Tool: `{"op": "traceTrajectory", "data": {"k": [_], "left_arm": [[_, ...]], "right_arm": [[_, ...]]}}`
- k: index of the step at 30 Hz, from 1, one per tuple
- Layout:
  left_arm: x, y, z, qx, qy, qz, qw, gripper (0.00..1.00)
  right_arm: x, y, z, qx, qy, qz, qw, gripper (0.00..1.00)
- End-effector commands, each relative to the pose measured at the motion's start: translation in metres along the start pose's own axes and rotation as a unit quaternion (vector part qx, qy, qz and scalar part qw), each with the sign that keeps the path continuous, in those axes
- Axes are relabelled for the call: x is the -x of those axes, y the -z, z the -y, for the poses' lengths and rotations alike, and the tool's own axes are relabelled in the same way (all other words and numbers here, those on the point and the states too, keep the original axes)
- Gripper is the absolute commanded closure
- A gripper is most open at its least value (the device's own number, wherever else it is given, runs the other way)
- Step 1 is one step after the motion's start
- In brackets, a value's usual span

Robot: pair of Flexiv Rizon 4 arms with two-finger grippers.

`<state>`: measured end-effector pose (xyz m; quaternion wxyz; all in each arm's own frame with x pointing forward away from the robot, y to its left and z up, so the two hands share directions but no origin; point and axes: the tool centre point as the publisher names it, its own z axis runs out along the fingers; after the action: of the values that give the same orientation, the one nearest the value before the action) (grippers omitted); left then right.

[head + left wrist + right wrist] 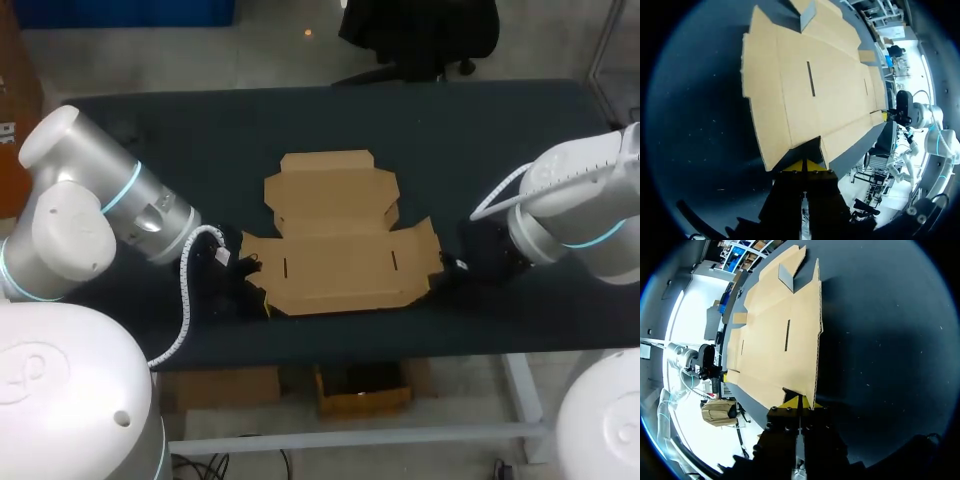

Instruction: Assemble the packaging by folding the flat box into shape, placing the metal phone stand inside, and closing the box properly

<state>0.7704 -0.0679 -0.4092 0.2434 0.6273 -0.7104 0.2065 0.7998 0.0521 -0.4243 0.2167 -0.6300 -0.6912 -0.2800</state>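
The flat brown cardboard box (340,235) lies unfolded in the middle of the dark table (200,130). My left gripper (262,297) is shut, its yellow tips together at the box's front left corner (790,135). My right gripper (441,270) is also shut, its tips low at the box's front right edge (812,385). In the left wrist view the gripper (807,165) touches the cardboard's rim. In the right wrist view the gripper (799,402) does the same. A small flap (786,276) stands up on the far panel. No metal phone stand shows in any view.
Bare dark tabletop surrounds the box on all sides, widest to its left and right. The table's front edge (350,345) runs a little in front of both grippers. Each wrist view shows the other arm's gripper (886,116) across the cardboard.
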Motion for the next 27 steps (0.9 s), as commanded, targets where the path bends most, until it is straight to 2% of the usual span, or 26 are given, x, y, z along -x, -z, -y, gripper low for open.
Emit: {"op": "traceTrajectory", "data": {"k": [1, 8, 15, 27], "left_arm": [[-0.003, -0.001, 0.001, 0.001, 0.000, 0.006, 1.000, 1.00], [-0.004, -0.002, 0.002, 0.003, -0.002, 0.015, 1.000, 1.00], [-0.004, -0.001, 0.003, 0.001, -0.002, 0.025, 1.000, 1.00], [-0.004, 0.003, 0.004, -0.003, 0.003, 0.042, 0.999, 1.00]], "right_arm": [[0.000, 0.001, 0.000, 0.000, 0.001, -0.005, 1.000, 1.00], [-0.003, 0.001, -0.002, -0.001, 0.000, -0.004, 1.000, 1.00], [-0.006, -0.001, -0.009, -0.023, -0.024, -0.004, 0.999, 1.00], [-0.010, -0.001, -0.015, -0.036, -0.033, -0.003, 0.999, 1.00]]}}
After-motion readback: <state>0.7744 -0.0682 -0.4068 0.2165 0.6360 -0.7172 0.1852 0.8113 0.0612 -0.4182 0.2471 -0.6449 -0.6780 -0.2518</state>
